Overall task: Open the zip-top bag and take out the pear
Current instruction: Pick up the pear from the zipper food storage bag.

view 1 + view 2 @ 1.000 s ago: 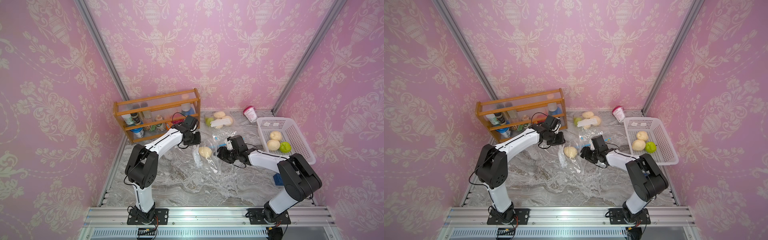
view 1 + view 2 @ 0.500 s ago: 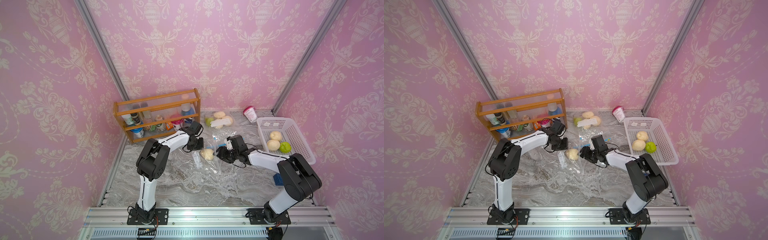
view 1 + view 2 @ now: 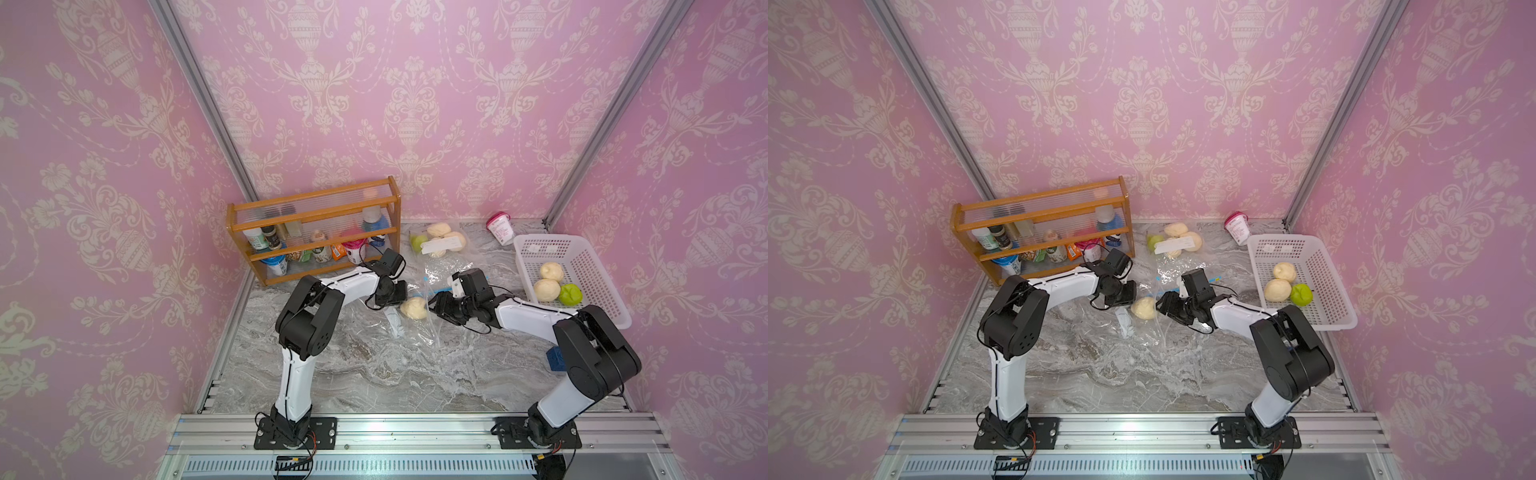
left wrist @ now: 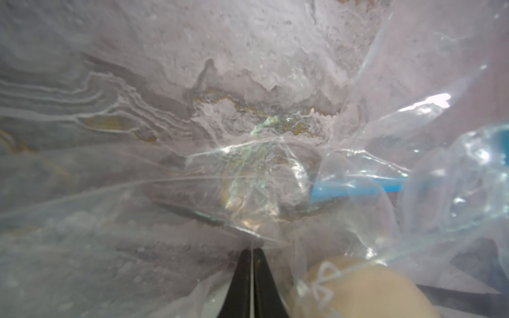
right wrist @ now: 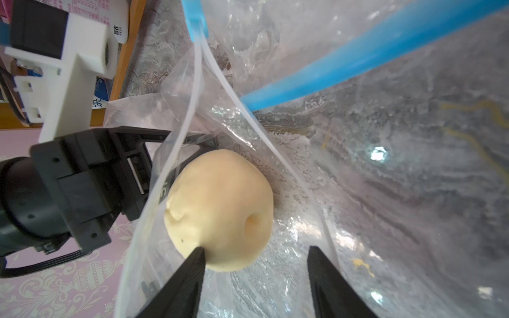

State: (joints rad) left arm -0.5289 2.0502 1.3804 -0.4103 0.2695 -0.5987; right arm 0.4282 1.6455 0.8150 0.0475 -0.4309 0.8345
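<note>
The clear zip-top bag lies crumpled mid-table, its blue zip strip parted. A pale yellow pear sits inside it. My left gripper is on the pear's left, shut on a fold of the bag's film. The pear shows through the plastic beside it. From the right, my right gripper reaches into the bag's mouth and stands open. One of its fingertips touches the pear; the other stays apart from it.
A wooden rack of bottles stands at the back left, close behind my left arm. A second bag of fruit and a pink-lidded cup lie at the back. A white basket with three fruits sits at the right, a blue block by my right arm.
My left gripper has closed on the bag's film and its elbow has swung right. The pear has shifted slightly toward the front. The right arm has stayed still.
</note>
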